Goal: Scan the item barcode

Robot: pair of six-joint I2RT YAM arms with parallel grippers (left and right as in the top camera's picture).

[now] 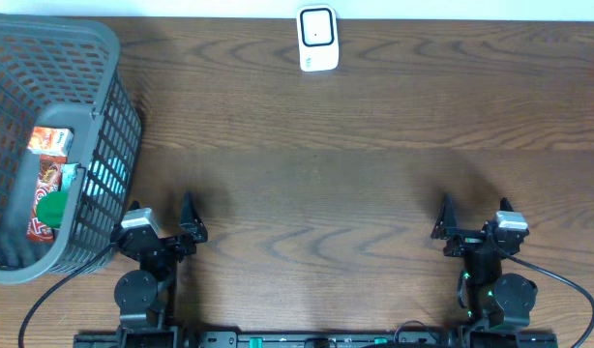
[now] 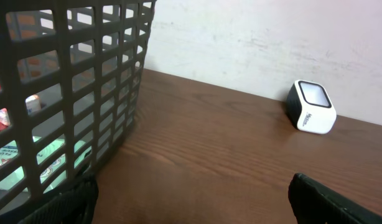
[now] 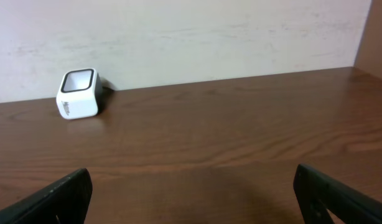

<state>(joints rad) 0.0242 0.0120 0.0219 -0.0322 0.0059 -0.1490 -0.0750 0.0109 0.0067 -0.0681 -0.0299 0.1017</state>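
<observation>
Left claw [image 2: 191, 205] sits by the grey basket [image 1: 105, 135], right claw [image 3: 191, 198] faces the white scanner [image 3: 79, 94] across the surface [image 1: 326, 174], both spread wide, gripping nothing.

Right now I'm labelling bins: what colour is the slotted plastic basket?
The slotted plastic basket is dark grey, clearest in the overhead view.

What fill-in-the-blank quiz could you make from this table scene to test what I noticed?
1. The grey basket stands at the wooden table's ____ end, near the left gripper.
2. The snack packets lie ____ the basket.
3. The barcode scanner by the wall is ____ in colour.
4. The left gripper and the right gripper are both ____, holding nothing.
Missing words: left; inside; white; open.
</observation>
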